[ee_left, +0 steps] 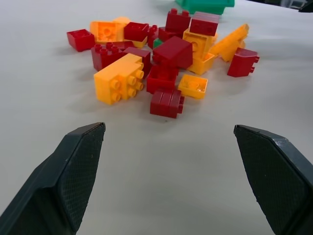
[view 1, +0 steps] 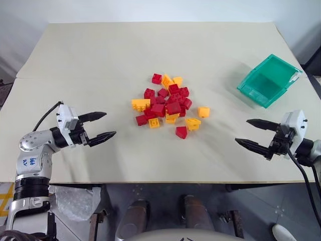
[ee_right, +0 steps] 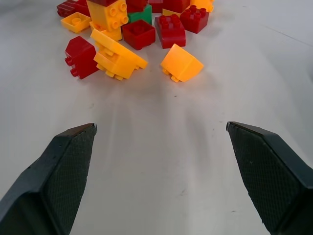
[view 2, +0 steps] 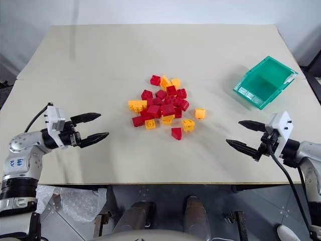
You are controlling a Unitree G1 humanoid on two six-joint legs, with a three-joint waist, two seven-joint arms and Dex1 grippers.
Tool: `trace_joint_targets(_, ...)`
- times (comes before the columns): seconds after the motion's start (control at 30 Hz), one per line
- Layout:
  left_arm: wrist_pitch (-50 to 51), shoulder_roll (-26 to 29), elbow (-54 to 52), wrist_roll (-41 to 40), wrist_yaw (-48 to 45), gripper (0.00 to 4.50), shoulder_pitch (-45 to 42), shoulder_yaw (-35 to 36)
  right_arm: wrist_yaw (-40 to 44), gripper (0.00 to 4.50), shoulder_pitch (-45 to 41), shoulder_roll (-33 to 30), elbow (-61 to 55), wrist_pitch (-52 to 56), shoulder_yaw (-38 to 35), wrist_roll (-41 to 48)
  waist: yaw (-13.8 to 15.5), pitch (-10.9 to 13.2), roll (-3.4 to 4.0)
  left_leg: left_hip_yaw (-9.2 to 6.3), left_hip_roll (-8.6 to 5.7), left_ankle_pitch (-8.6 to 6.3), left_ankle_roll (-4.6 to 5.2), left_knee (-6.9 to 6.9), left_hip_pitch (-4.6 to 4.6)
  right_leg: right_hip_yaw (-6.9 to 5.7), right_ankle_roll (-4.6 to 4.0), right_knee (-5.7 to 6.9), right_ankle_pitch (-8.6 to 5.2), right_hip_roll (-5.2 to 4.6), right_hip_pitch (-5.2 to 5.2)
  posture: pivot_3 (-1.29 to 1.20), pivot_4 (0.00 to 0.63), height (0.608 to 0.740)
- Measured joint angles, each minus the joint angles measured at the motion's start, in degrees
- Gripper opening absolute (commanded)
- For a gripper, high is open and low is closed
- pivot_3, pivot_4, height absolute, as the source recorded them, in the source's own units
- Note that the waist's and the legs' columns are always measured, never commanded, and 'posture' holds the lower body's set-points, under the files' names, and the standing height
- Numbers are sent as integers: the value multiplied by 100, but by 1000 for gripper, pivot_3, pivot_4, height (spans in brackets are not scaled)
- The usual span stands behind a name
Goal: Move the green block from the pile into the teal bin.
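The pale surface (view 1: 100, 55) carries everything, and both sets of fingers hang just above its near edge with nothing between them. The teal bin (view 1: 270, 80) sits beyond the right gripper (view 1: 256, 134), away from its fingertips and clear of them, its open mouth showing no brick inside. The pile (view 1: 168, 105) of red and yellow-orange bricks lies between the two grippers, well apart from each; the left gripper (view 1: 103, 125) points toward it from one side, the right from the other, each with its fingers spread wide and empty. The green block (ee_right: 141, 13) shows as a small patch in the middle of the pile, wedged between a yellow brick and a red one; in the left wrist view a sliver of it (ee_left: 157, 43) peeks out behind a dark red brick. It looks like a light, rigid, smooth plastic piece that should not crush but could slip, so I judge the flat side walls the best hold, pinched squarely. Neighbours crowd it closely, so they may need nudging aside first or may come along with it.
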Motion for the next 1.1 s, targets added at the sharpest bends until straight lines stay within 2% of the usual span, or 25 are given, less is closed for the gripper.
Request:
trace_joint_targets(0.37,210,66,-255,47,252,4500,152,-5,-612,4454,-42,10,-915,662,265,-40,13,0,0,-1,0,0,0,4,0,4,0,1,0,-1,-3,0,150,740)
trace_joint_targets(0.57,-257,-42,-163,-50,-81,4500,101,38,-1273,2541,-240,382,-2211,1527,671,401,4,0,0,-1,1,0,0,5,0,4,0,0,0,-1,-3,0,150,740)
trace_joint_targets(0.7,-538,-190,11,-217,-472,4500,-53,56,-1985,1198,-864,1023,-2752,2185,1544,499,-6,0,0,-2,0,0,-1,9,-1,5,-1,4,1,-2,-5,0,150,740)
trace_joint_targets(0.8,-567,-201,56,-306,-795,4500,-82,44,-2404,180,-1340,1504,-2671,2374,2041,324,-15,0,0,-3,-2,0,0,8,-3,5,-1,9,1,-2,-8,0,150,740)
trace_joint_targets(0.83,-573,-225,95,-370,-922,4500,-113,45,-2550,49,-1539,1725,-2545,2379,2246,203,-21,0,0,-3,-2,0,0,8,-2,5,-1,11,1,0,-9,0,150,740)
trace_joint_targets(1.0,-690,-280,285,-570,-1609,4500,-284,26,-3080,49,-2111,2670,-1839,2371,3009,-337,-39,0,0,-3,-4,1,-2,6,-5,6,-2,34,1,4,-17,0,150,740)
trace_joint_targets(1.1,-990,-293,495,-645,-1617,4500,-390,74,-3242,49,-2450,3188,-1166,2189,3301,-669,-53,-1,-1,-2,-10,2,-3,8,-5,7,-2,41,1,6,-20,0,150,740)
